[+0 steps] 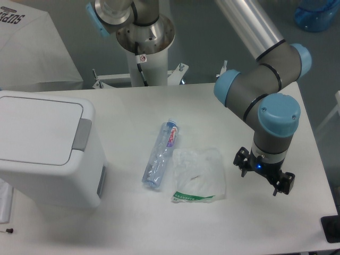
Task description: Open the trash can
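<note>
The large white boxy plastic trash can (pixel 48 151) is seen at the left edge of the white surface (pixel 255 223), its flat lid shut and its grey rectangular push tab (pixel 82 134) set on the lid's right side. The black two-finger hand (pixel 264 179) is held near the right edge, well apart from the can, with nothing grasped; its jaws are spread. The tab's long axis runs front to back. A crushed clear plastic bottle (pixel 161 154) and a crumpled clear plastic bag (pixel 199 174) lie between them.
</note>
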Available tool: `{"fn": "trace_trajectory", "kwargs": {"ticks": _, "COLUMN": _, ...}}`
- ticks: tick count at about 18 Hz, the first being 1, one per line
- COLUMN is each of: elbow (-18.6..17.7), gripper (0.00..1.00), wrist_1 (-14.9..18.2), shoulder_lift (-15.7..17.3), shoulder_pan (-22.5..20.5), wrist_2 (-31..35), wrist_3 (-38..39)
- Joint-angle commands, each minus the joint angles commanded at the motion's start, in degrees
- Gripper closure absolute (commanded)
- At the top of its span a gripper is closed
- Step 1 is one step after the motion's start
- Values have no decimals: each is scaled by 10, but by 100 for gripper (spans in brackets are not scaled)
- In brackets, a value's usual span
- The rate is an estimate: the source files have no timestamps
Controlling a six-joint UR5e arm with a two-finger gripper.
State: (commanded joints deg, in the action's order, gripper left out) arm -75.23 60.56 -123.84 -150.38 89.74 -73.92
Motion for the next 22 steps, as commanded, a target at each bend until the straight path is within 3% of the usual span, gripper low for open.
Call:
{"fn": "trace_trajectory", "kwargs": {"ticks": 9, "elbow": 3, "gripper": 0, "wrist_1": -3, "shoulder_lift": 1, "shoulder_pan": 0, "wrist_2": -6, "wrist_3": -2}}
{"fn": "trace_trajectory", "kwargs": {"ticks": 13, "elbow": -26, "gripper": 0, "wrist_1": -28, "shoulder_lift": 1, "shoulder_pan": -7, "wrist_2": -33, "wrist_3": 5}}
{"fn": "trace_trajectory", "kwargs": {"ticks": 19, "elbow": -33, "gripper": 0, "wrist_1": -31, "shoulder_lift": 8, "shoulder_pan": -8, "wrist_2": -99, "wrist_3": 120}}
{"fn": "trace_trajectory", "kwargs": {"ticks": 22, "elbow": -33, "gripper": 0, "wrist_1": -31, "shoulder_lift": 8, "shoulder_pan": -7, "wrist_2": -125, "wrist_3": 129}}
